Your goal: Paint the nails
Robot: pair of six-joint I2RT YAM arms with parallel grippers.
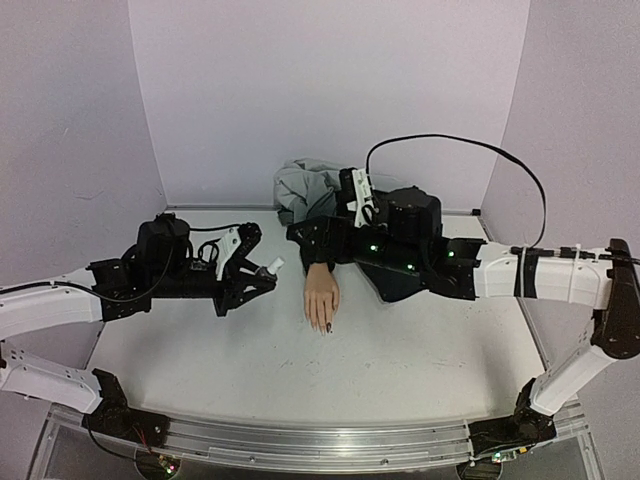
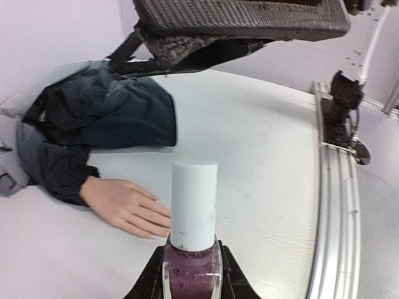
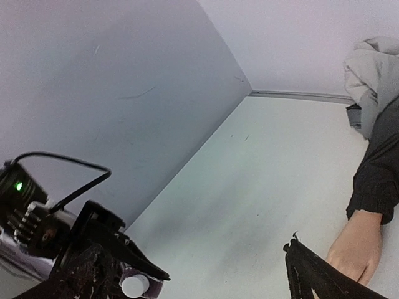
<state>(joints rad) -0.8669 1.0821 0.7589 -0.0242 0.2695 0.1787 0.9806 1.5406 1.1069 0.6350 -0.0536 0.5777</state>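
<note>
My left gripper (image 1: pixel 258 277) (image 2: pixel 192 268) is shut on a small purple polish bottle (image 2: pixel 192 277) with a white cap (image 2: pixel 194 205) (image 1: pixel 272 266). It holds the bottle just left of the mannequin hand. The pale peach mannequin hand (image 1: pixel 321 293) (image 2: pixel 124 205) (image 3: pixel 356 248) lies palm down in a dark sleeve (image 2: pixel 106 118). Its nails (image 1: pixel 323 325) point toward the near edge, and one looks dark. My right gripper (image 1: pixel 305 243) (image 3: pixel 206 274) is open and empty above the wrist. One of its fingers (image 2: pixel 243 22) hangs over the hand, and the white cap (image 3: pixel 135 285) shows beside its left finger (image 3: pixel 93 268).
A grey bundle of cloth (image 1: pixel 305 185) lies behind the sleeve against the back wall. Walls close in the table (image 1: pixel 400 350) at the back and on both sides. A metal rail (image 1: pixel 320 440) (image 2: pixel 336 205) runs along the near edge.
</note>
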